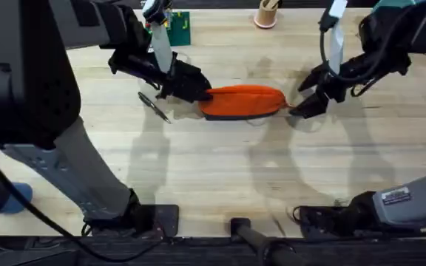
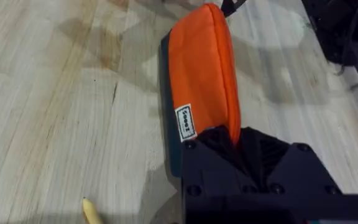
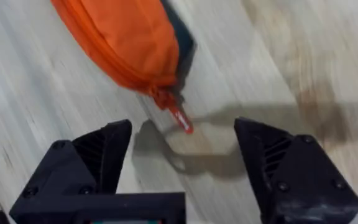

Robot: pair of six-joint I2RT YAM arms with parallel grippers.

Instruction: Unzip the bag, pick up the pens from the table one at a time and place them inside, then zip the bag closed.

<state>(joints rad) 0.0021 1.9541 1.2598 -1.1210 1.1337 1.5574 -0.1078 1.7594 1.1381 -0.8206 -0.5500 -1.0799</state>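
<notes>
The orange bag (image 1: 242, 101) lies lengthwise on the table (image 1: 213, 170), its zipper closed. My left gripper (image 1: 192, 89) is shut on the bag's left end; in the left wrist view the black fingers (image 2: 278, 155) pinch the orange fabric (image 2: 204, 68). My right gripper (image 1: 302, 103) stands open at the bag's right end. In the right wrist view the small red pull (image 3: 182, 120) lies on the wood just ahead of the gap between the fingers, touching neither. A pen lies just left of the bag, below my left gripper. A yellowish pen tip (image 2: 91, 211) shows beside the bag.
A pink cup (image 1: 266, 15) with wooden sticks stands at the far edge, with a green object (image 1: 178, 28) to its left. Bare wood stretches in front of the bag toward the arm bases.
</notes>
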